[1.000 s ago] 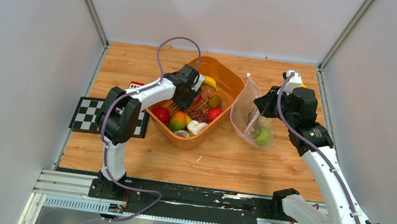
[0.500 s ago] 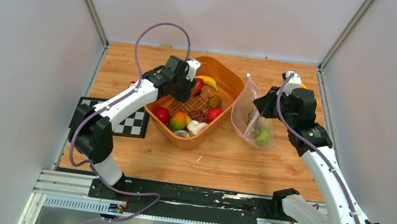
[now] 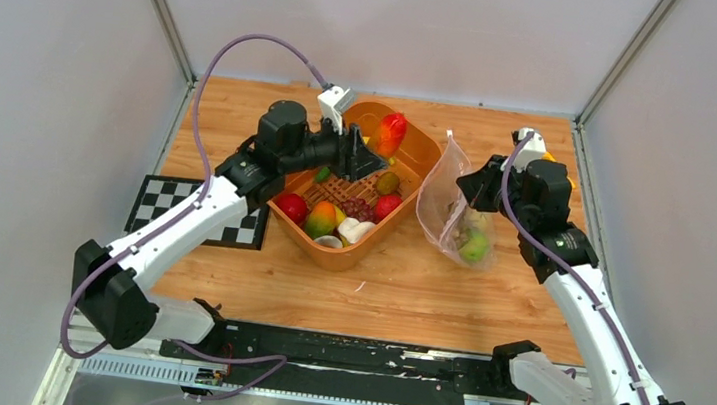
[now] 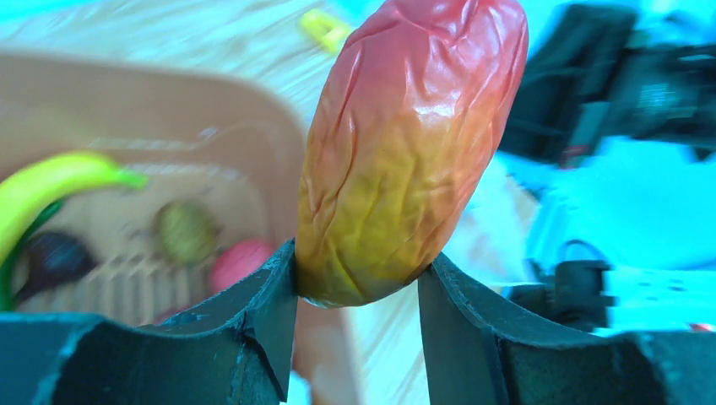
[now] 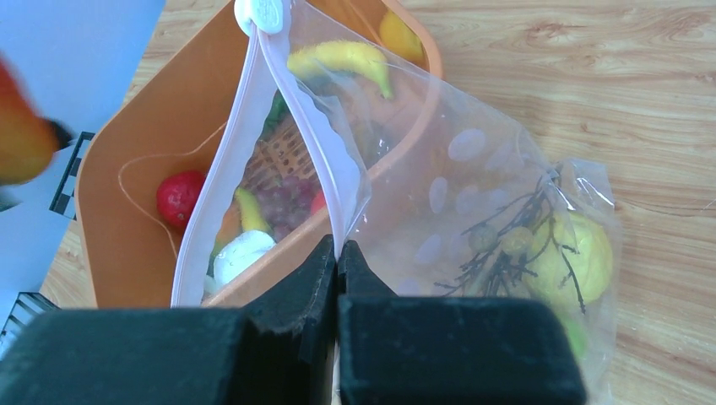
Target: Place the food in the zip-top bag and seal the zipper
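My left gripper (image 3: 378, 150) is shut on a red-orange mango (image 3: 391, 132), held above the far corner of the orange basket (image 3: 338, 259). In the left wrist view the mango (image 4: 405, 152) sits pinched between both fingers. My right gripper (image 3: 469, 188) is shut on one mouth edge of the clear zip-top bag (image 3: 439, 211) and holds the mouth open, facing the basket. The zipper (image 5: 317, 143) with its white slider (image 5: 263, 13) shows in the right wrist view. The bag holds a green apple (image 3: 474, 245), a lemon (image 5: 574, 253) and grape stems.
The basket holds red fruits (image 3: 292, 206), another mango (image 3: 321, 219), a white mushroom (image 3: 354, 229), grapes (image 3: 359, 206), a kiwi (image 3: 388, 182) and a banana (image 5: 342, 59). A checkerboard card (image 3: 158, 207) lies left of the basket. Grey walls close off three sides.
My left gripper has risen out of the basket with the mango and swung right toward the bag. The right arm and the bag have stayed put.
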Robot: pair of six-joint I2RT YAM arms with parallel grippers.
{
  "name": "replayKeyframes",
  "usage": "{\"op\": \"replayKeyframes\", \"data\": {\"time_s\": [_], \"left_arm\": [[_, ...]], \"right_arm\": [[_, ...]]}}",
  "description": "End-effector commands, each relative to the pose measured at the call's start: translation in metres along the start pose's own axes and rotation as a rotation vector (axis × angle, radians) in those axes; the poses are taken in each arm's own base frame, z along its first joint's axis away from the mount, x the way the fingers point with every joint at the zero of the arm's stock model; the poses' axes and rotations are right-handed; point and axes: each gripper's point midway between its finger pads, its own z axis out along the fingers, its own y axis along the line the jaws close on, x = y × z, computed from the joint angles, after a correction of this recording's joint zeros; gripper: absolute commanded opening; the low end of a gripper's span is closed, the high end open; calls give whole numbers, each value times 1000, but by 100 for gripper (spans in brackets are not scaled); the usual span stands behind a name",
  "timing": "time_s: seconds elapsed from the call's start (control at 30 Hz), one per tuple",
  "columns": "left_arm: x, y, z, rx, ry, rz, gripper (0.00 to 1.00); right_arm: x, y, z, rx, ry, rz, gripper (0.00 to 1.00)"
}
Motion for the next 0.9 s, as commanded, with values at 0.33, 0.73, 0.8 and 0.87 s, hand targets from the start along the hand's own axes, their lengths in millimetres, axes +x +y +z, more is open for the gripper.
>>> {"op": "replayKeyframes", "data": {"time_s": [0.33, 0.73, 0.8, 0.87], "left_arm": [[-37, -146, 27, 451, -206, 22, 37], [16, -101, 80, 175, -59, 37, 41], [20, -89, 80, 111, -40, 59, 43], [22, -80, 79, 63, -22, 72, 45]], "right_arm": [[-21, 19, -5, -78, -97, 58, 0], [-33, 26, -22, -92, -151, 65, 0], [-35, 27, -26, -91, -164, 64, 0], [-37, 26, -27, -87, -171, 63, 0]]}}
